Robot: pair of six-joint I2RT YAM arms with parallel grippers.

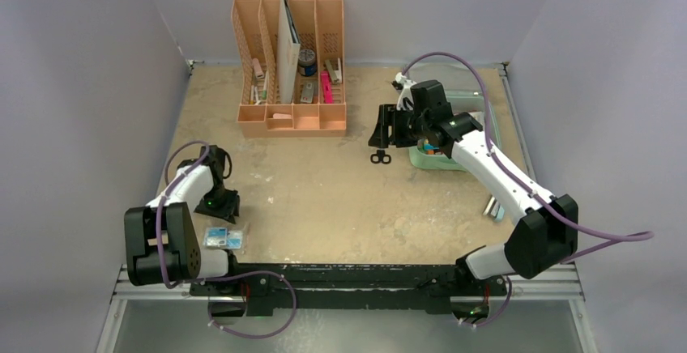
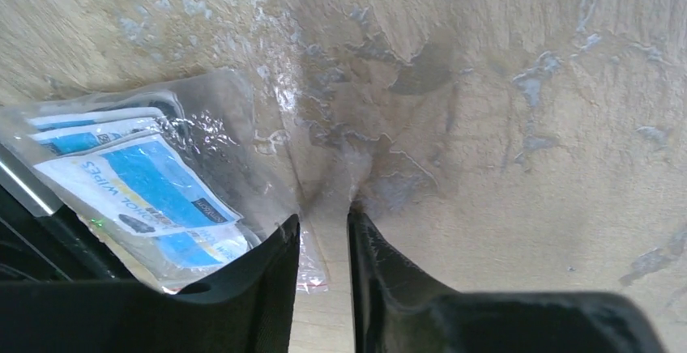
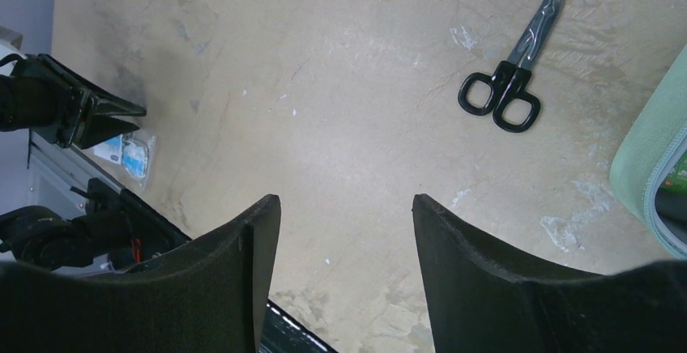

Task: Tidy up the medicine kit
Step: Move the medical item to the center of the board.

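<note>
Plastic wipes bag (image 2: 138,183) lies beside the narrowly parted left claw (image 2: 322,217), while the right claw (image 3: 344,201) gapes wide over the table (image 3: 324,86).

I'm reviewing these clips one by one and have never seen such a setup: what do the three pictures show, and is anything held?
Two robot arms are bolted at the near edge of a table. The overhead picture looks down on both; the other two come from cameras on each wrist. On it are a peach desk organizer, scissors, the mint-green medicine kit and a bag of alcohol wipes. The right hand is open and empty. The left hand has its fingers close together at the bag's edge; grip unclear.
</note>
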